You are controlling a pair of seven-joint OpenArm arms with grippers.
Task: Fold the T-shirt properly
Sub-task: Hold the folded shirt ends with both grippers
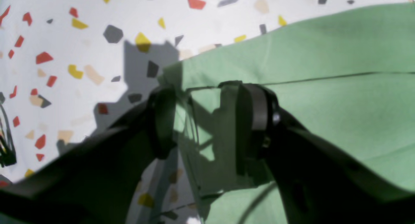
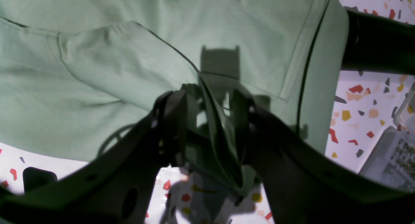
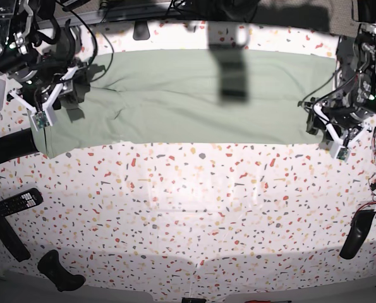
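The pale green T-shirt (image 3: 175, 95) lies spread wide across the far half of the speckled table (image 3: 188, 208). My left gripper (image 3: 332, 136) is at the shirt's right edge. In the left wrist view the gripper (image 1: 207, 94) is part open above a corner of the shirt (image 1: 324, 88), which lies on the table. My right gripper (image 3: 48, 104) is at the shirt's left end. In the right wrist view the gripper (image 2: 207, 97) is part open above a bunched fold of the shirt (image 2: 97, 71) beside a sleeve seam, and the fabric lies on the table.
A remote control (image 3: 20, 202) and black objects (image 3: 61, 271) lie at the front left. Another black object (image 3: 358, 233) and cables lie at the right edge. A grey tray (image 2: 389, 152) stands beside the right arm.
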